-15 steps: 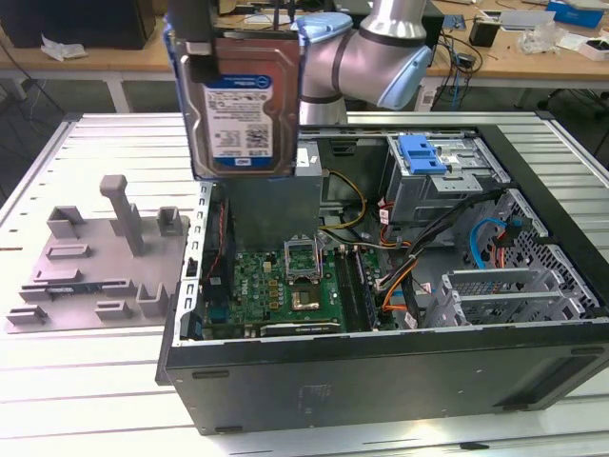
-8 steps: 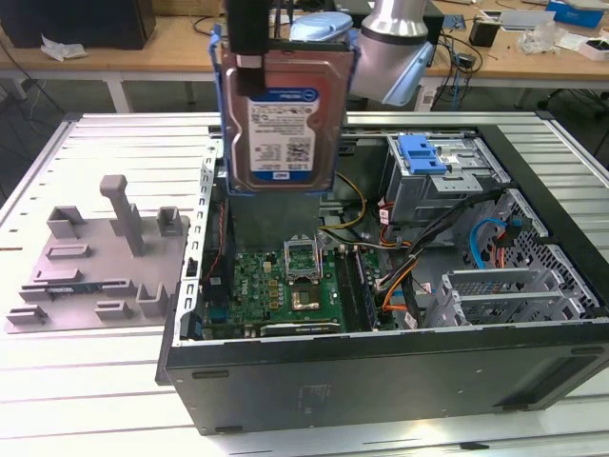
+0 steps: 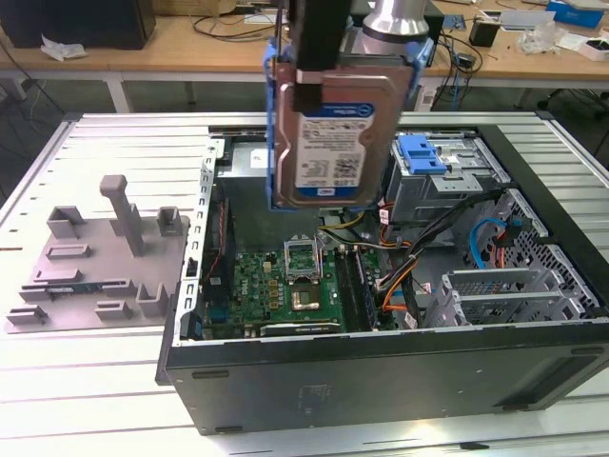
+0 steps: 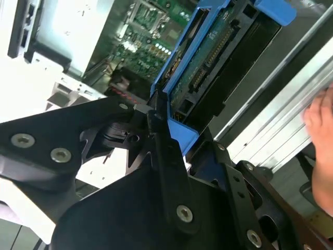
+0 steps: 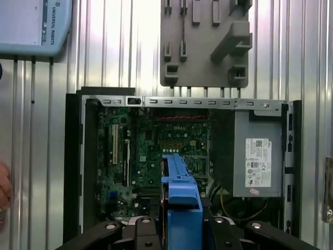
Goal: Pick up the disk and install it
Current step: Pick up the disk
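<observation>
In the exterior view, one gripper point(image 3: 306, 95) clamps one disk point(image 3: 333, 133), which hangs upright above one open case point(image 3: 381, 371). One grey fixture point(image 3: 95, 257) lies at the exterior view's left. In the second wrist view, its fingers point(image 4: 166, 151) pinch the disk's blue frame, and one hand point(image 4: 322, 130) is at the edge. In the first wrist view, the disk hangs over one motherboard point(image 5: 156, 151).

— What did we see on the slatted metal table point(image 3: 86, 419)?
— We saw an open computer case point(image 3: 381, 381), its green motherboard point(image 3: 259, 281) exposed, with a grey power supply point(image 5: 257, 161) inside.
— And beside it?
— We noted a grey moulded fixture point(image 3: 95, 257) on the exterior view's left.
</observation>
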Controlling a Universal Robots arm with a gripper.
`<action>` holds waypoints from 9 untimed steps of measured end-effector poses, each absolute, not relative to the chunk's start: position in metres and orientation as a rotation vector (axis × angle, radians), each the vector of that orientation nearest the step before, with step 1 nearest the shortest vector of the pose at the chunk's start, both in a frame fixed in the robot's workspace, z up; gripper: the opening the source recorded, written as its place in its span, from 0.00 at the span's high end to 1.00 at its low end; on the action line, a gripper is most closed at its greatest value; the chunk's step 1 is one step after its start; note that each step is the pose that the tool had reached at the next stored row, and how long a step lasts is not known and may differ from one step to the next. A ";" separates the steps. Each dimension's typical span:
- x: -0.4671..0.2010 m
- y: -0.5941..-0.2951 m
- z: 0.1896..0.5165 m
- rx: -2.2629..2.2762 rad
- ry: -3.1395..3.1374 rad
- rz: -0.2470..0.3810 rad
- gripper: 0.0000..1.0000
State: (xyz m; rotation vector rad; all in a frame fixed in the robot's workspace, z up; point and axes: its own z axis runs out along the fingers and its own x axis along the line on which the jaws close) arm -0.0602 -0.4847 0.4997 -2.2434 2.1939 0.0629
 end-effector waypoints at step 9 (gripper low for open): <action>-0.019 -0.508 0.500 -2.244 2.194 0.063 0.63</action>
